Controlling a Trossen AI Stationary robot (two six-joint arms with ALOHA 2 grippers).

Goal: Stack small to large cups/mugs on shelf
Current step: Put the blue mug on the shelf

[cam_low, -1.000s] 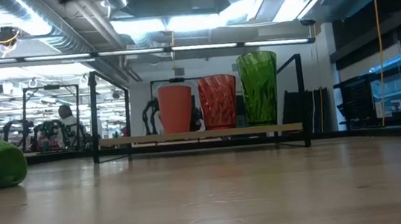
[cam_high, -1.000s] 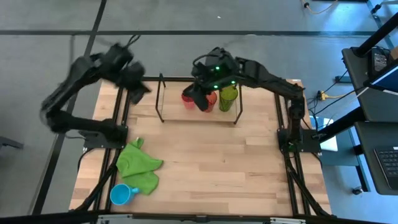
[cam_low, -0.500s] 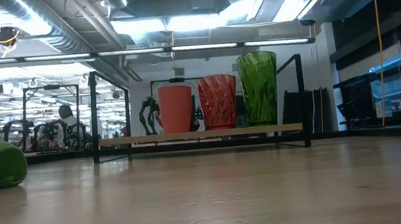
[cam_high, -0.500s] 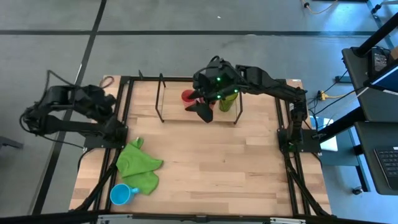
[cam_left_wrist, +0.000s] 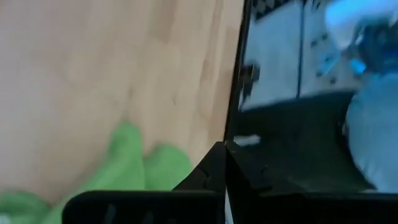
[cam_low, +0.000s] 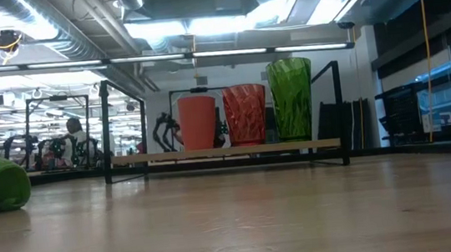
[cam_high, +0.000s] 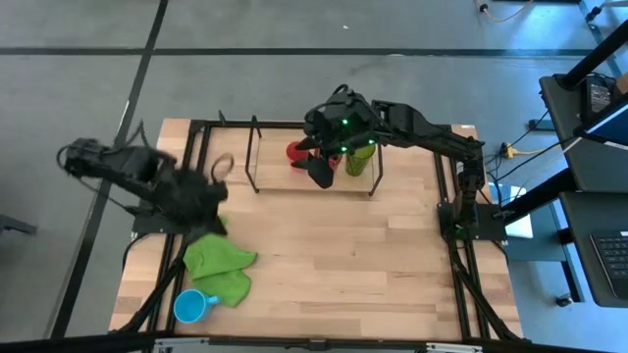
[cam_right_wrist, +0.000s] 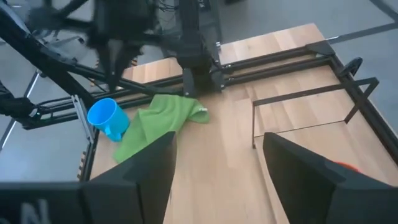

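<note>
1. On my overhead feed the shelf stood at the far edge of the table, slightly right of its middle.
2. Across the table on my low feed, three cups stood upright in a row on the shelf's wooden base: the small red cup, then the red-orange translucent tumbler, then the taller green translucent tumbler. They rose in height along the row and stood close together; I could not tell whether they touched.
3. The light-blue handled mug was off the shelf, standing upright at the near left corner of the table, just beside the bright green cloth. My right wrist feed showed the same mug against that cloth.
4. The right gripper hung over the shelf's near edge, in front of the red cups. Its two fingers stood wide apart with nothing between them.
5. The left arm was blurred over the table's left edge, just beyond the cloth. I could not tell whether the left gripper was spread or closed; its wrist feed showed part of the gripper, the cloth, bare wood and the floor beyond the table.
</note>
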